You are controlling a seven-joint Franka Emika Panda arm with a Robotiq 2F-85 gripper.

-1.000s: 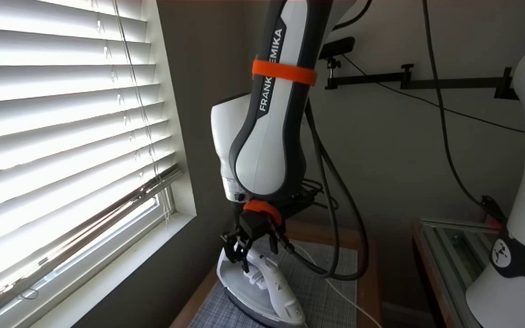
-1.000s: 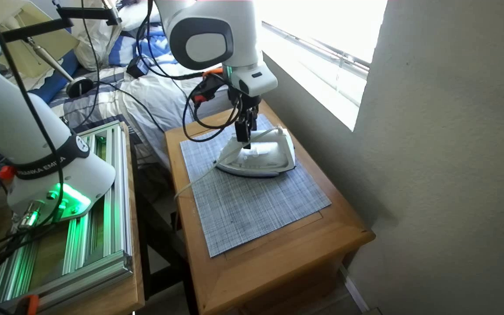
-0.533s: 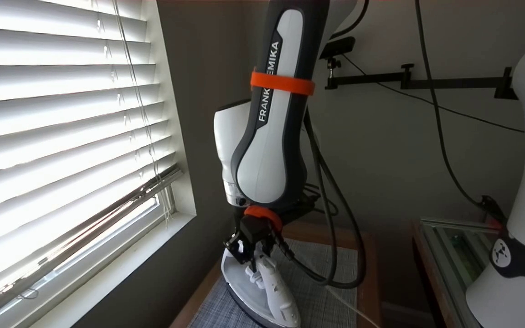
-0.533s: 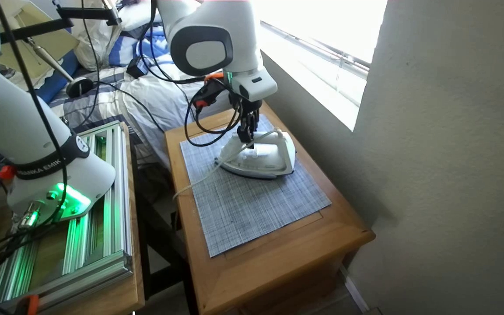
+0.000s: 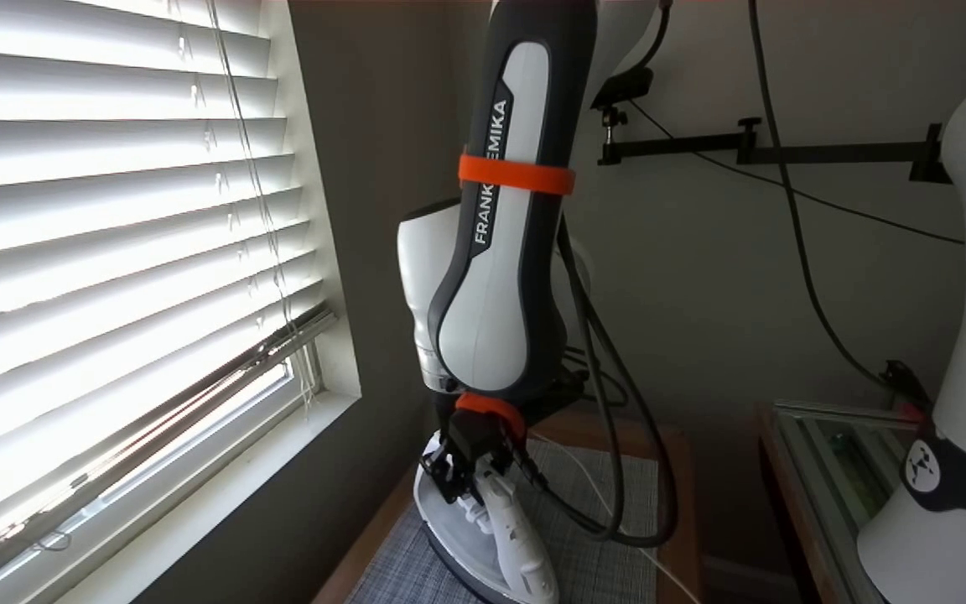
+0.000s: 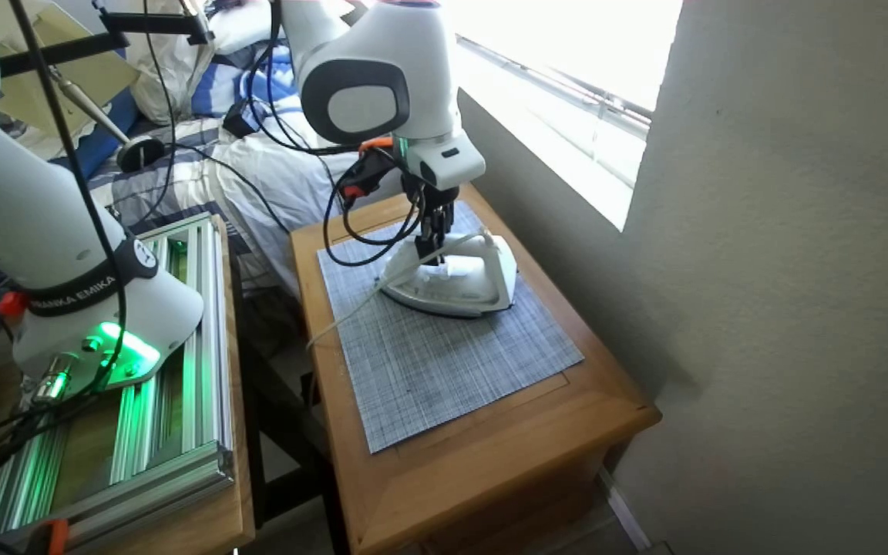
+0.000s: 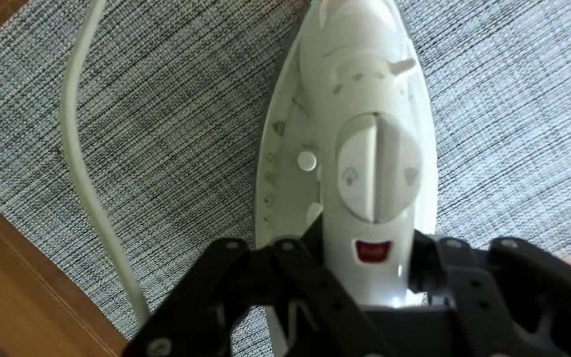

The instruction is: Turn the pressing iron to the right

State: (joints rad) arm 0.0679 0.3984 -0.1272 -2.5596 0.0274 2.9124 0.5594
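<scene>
A plain wall [image 6: 760, 270] with a blind-covered window [image 5: 114, 218] runs alongside the desk [image 6: 475, 455], where a grey woven mat [image 6: 444, 378] lies. On it, near the window-side edge, sits the pressing iron [image 6: 452, 285] — the jaws pressed to both sides of its handle [image 7: 365, 277], gripping it. Its pale cord [image 6: 455, 243] passes in front of the jaws in an exterior view, and black cables [image 5: 575, 264] loop just beside them. A bed [image 6: 297, 185] stands past the desk's far end.
</scene>
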